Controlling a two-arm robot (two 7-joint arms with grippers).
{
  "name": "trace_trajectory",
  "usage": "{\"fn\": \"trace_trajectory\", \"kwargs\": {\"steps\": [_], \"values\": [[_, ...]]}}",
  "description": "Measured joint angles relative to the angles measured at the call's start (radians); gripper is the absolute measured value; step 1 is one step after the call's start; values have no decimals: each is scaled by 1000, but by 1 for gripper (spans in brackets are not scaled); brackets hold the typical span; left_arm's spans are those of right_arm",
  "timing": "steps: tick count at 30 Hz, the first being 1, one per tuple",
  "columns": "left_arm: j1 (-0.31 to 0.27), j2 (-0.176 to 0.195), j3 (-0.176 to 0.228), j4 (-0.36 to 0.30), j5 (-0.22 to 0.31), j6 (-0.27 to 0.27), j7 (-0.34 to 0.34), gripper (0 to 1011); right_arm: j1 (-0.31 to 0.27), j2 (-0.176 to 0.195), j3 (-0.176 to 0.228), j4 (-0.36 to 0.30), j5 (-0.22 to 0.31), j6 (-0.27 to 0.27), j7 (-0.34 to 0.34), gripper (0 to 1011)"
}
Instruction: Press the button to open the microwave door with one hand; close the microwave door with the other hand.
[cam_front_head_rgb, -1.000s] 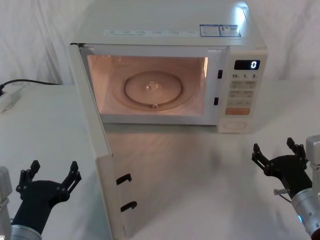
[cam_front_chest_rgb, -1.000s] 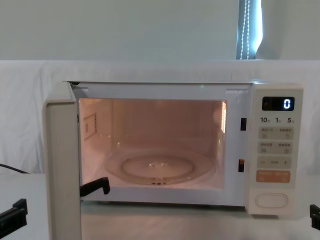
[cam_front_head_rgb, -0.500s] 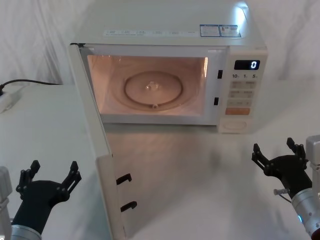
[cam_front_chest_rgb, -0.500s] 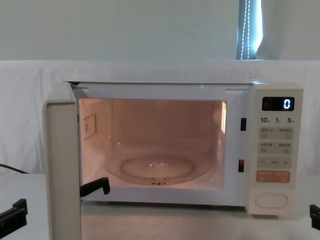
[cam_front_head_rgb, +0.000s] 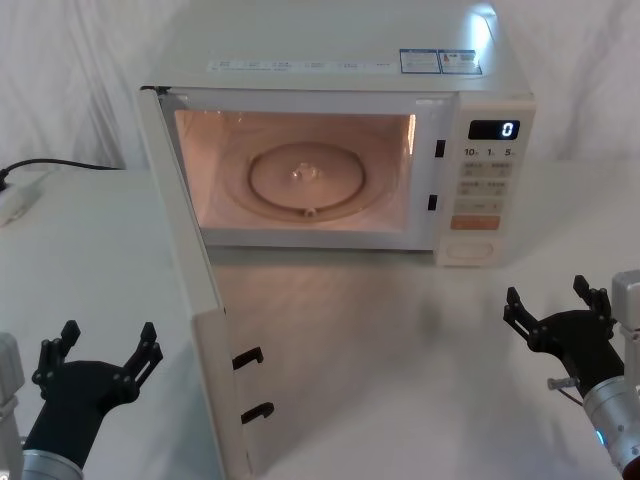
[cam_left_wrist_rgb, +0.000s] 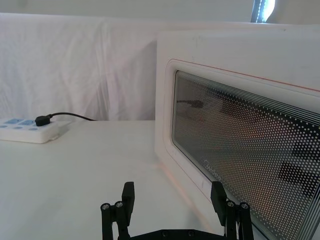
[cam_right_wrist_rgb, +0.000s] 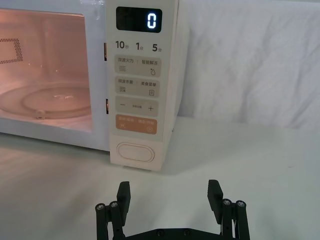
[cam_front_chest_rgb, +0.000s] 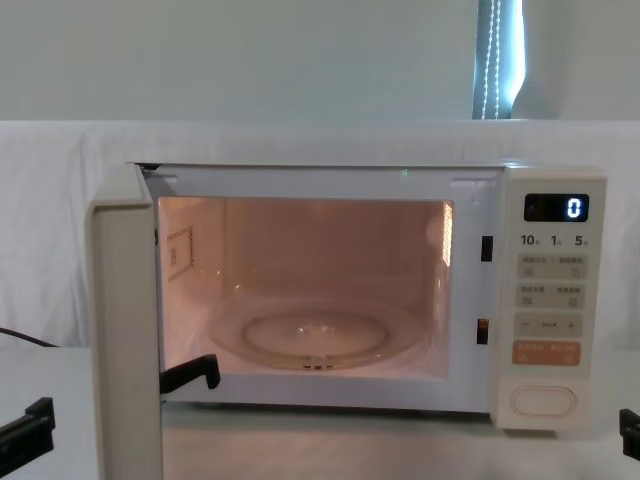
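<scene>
Reading the microwave (cam_front_head_rgb: 340, 70) door (cam_front_head_rgb: 200, 330) as swung fully out, edge toward me. My left gripper (cam_front_head_rgb: 97, 352), jaws spread and empty, sits just beside its outer face. Right gripper (cam_front_head_rgb: 556, 305), likewise spread, sits short of the button (cam_front_head_rgb: 468, 251).

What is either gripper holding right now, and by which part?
Nothing. The left gripper is open beside the outer face of the swung-out microwave door; the right gripper is open, short of the button.
</scene>
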Motion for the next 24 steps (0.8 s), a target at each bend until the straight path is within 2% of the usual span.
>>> {"fn": "trace_trajectory", "kwargs": {"steps": [24], "values": [[0,0,0,0,0,0,0,1001,0,0,0,0,0,0,0,1002]]}}
